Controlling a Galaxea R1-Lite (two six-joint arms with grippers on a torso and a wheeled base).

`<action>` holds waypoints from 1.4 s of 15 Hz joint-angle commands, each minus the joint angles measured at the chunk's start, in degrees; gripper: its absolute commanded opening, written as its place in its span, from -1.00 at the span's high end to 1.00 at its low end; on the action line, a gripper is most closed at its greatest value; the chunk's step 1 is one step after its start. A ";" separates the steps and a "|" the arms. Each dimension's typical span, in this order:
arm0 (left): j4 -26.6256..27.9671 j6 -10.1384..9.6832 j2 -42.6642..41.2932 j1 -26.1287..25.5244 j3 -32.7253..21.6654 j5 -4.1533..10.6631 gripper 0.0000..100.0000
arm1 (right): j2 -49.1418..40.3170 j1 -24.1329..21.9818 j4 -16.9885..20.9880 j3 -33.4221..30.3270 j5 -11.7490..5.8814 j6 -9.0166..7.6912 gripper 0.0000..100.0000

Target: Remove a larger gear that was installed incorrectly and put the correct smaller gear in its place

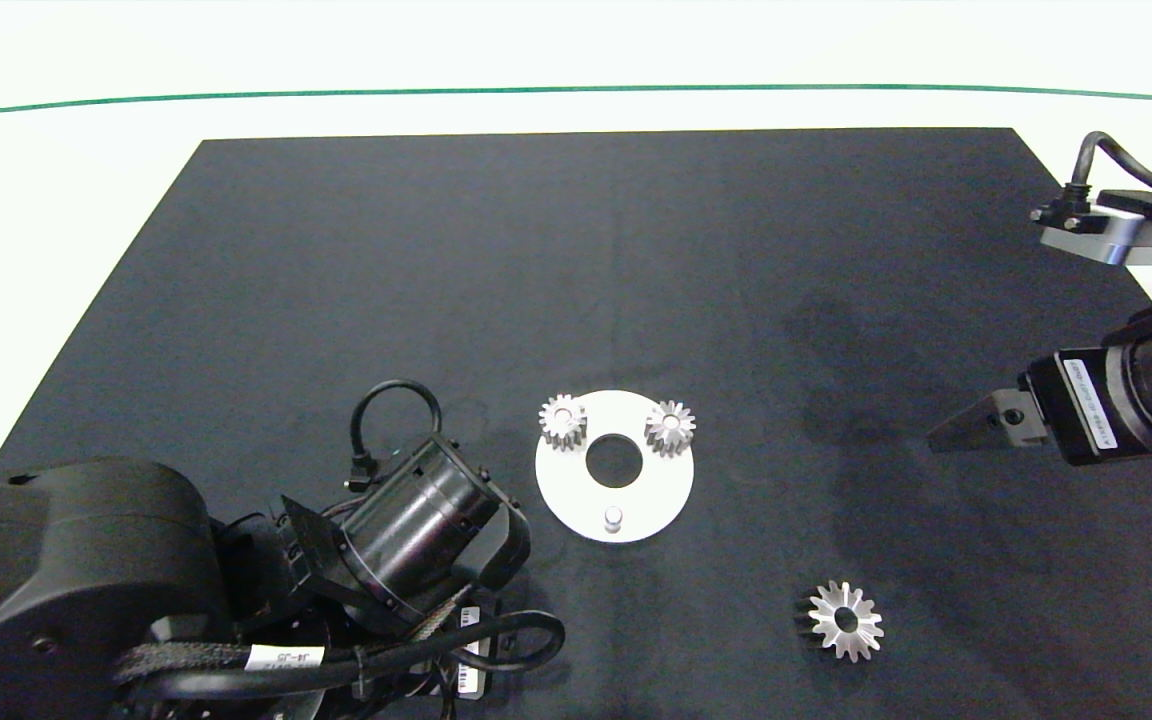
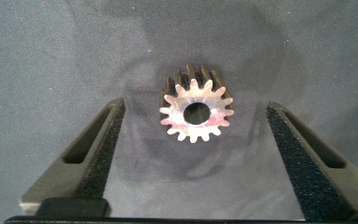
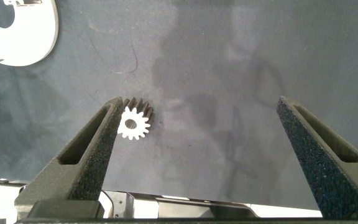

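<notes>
The smaller gear (image 2: 196,115), silver with short blunt teeth, lies flat on the dark mat between the fingers of my left gripper (image 2: 194,106), which is open and clear of it on both sides. In the head view my left arm (image 1: 416,530) hides that gear and the fingers. The larger gear (image 1: 844,620), star-toothed, lies loose on the mat at the front right and shows as larger gear (image 3: 134,122) beside one finger. My right gripper (image 1: 946,435) hovers open at the right with nothing held. The white round plate (image 1: 566,495) carries two small gears (image 1: 563,420) (image 1: 670,427) and one bare peg (image 1: 613,518).
The dark mat (image 1: 576,260) covers most of the white table. A green line (image 1: 576,89) runs along the far side. The plate has a round centre hole (image 1: 613,461). The plate's edge (image 3: 42,37) shows in the right wrist view.
</notes>
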 commanded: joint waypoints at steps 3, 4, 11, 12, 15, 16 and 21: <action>-1.37 -0.33 0.27 0.00 0.44 1.39 -0.56 | 0.04 -0.07 0.33 0.18 -0.17 0.15 -1.00; -1.37 -0.42 0.71 0.00 0.44 1.48 -0.54 | 0.04 -0.07 0.33 0.18 -0.17 0.15 -1.00; -1.37 -0.51 1.06 -0.27 0.53 1.65 -0.26 | 0.12 -0.07 0.33 0.18 -0.17 0.15 -1.00; -1.37 -0.51 1.06 -0.27 0.53 1.56 -0.20 | 0.12 -0.07 0.33 0.18 -0.17 0.15 -1.00; -1.28 -0.59 1.06 -0.27 0.53 1.65 -0.16 | 0.12 -0.07 0.24 0.36 -0.17 0.15 -1.00; -1.28 -0.59 1.06 -0.27 0.53 1.65 -0.16 | 0.12 -0.07 0.24 0.36 -0.17 0.15 -1.00; -1.28 -0.42 0.97 -0.36 0.62 1.65 0.04 | 0.12 -0.07 0.24 0.36 -0.09 0.15 -1.00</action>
